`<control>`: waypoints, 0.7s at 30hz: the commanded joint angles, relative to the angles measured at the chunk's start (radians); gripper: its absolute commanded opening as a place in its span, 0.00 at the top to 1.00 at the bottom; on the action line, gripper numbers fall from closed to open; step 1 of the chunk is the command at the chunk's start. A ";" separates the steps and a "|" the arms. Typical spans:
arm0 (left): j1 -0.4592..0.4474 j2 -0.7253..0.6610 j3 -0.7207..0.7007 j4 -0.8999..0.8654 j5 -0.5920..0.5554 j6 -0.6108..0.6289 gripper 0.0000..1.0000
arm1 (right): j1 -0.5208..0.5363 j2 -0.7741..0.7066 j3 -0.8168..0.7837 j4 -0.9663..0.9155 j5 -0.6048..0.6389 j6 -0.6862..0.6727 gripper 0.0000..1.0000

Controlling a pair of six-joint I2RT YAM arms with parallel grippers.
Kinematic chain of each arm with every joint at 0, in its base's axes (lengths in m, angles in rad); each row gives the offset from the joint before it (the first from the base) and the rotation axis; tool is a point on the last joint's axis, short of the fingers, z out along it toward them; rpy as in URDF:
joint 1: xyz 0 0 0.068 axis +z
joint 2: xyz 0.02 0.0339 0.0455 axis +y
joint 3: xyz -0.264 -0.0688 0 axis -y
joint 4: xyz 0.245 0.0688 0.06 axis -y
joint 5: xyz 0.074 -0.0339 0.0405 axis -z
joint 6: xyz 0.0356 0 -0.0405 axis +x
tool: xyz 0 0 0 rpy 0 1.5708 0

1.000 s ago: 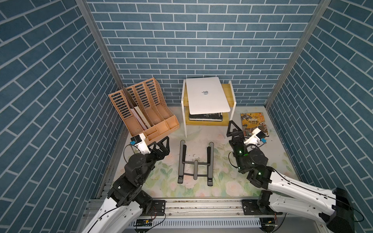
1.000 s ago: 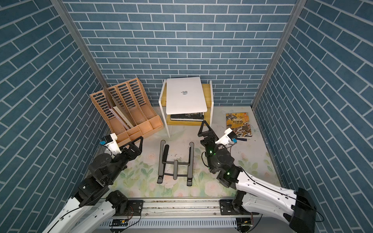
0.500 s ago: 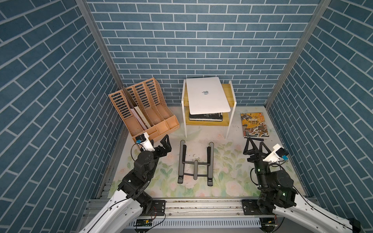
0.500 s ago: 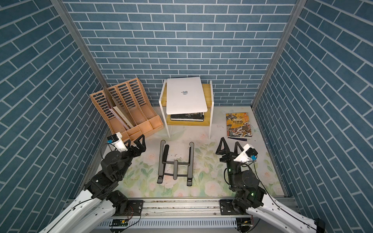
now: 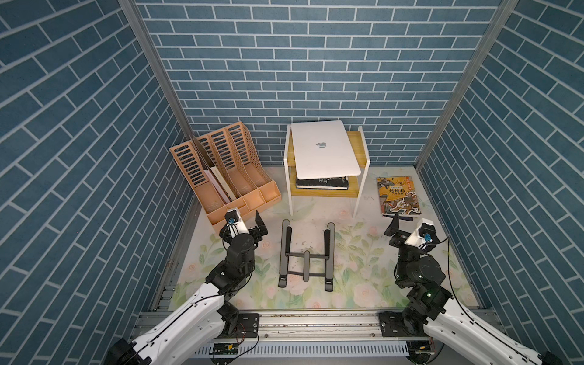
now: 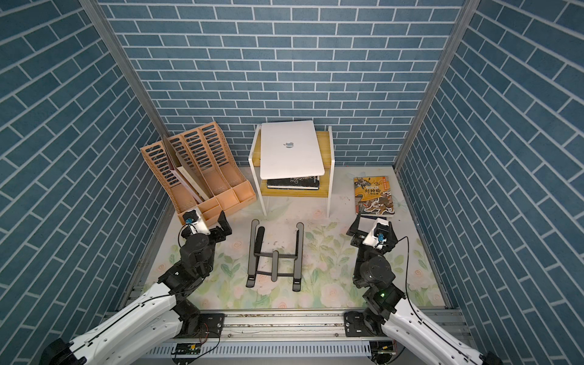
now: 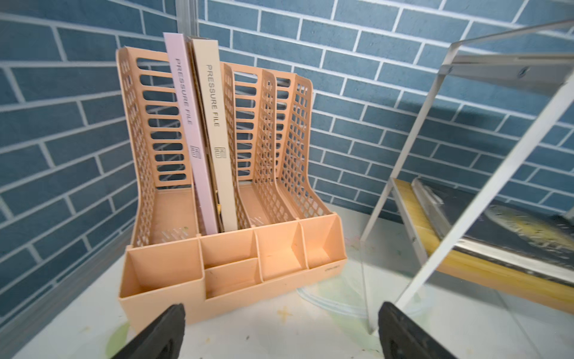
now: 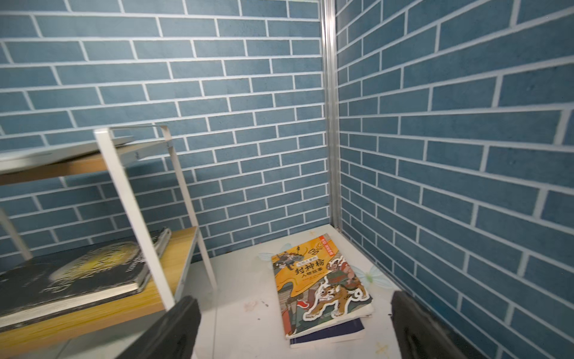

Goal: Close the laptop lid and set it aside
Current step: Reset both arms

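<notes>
The laptop (image 5: 322,148) (image 6: 290,148) lies shut on top of the small white-framed shelf (image 5: 360,192) at the back centre. The laptop lid (image 5: 328,158) faces up with its dark apple logo showing. The right wrist view catches only the laptop's thin edge (image 8: 62,150) on the top board. My left gripper (image 5: 245,222) (image 6: 205,222) (image 7: 281,314) hovers open and empty at the front left, facing the file organiser. At the front right, my right gripper (image 5: 410,226) (image 6: 374,227) (image 8: 295,303) is also open and empty, well short of the shelf.
A peach file organiser (image 5: 221,177) (image 7: 230,248) with two files stands back left. A black folding stand (image 5: 306,252) lies on the floral mat between the arms. A colourful book (image 5: 398,196) (image 8: 320,283) lies back right, and a black book (image 5: 322,182) on the lower shelf board.
My right arm has drawn back and to the right, away from the shelf's front leg. The left arm has shifted slightly. The laptop has not moved.
</notes>
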 commanded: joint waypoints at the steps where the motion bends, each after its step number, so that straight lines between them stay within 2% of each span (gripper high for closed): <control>1: 0.018 0.030 -0.020 0.159 -0.138 0.114 0.01 | -0.105 0.096 -0.011 0.115 -0.109 -0.074 0.00; 5: 0.083 0.115 -0.068 0.270 -0.190 0.175 0.00 | -0.249 0.238 -0.011 0.183 -0.223 -0.022 0.00; 7: 0.116 0.157 -0.072 0.287 -0.227 0.145 0.00 | -0.300 0.304 -0.014 0.218 -0.260 0.001 0.00; 10: 0.170 0.220 -0.079 0.319 -0.181 0.116 0.00 | -0.386 0.409 -0.026 0.286 -0.301 0.013 0.00; 14: 0.190 0.341 -0.116 0.480 -0.168 0.201 0.00 | -0.479 0.501 -0.048 0.368 -0.374 0.031 0.00; 21: 0.232 0.531 -0.127 0.630 -0.143 0.203 0.00 | -0.577 0.627 -0.070 0.483 -0.430 0.067 0.00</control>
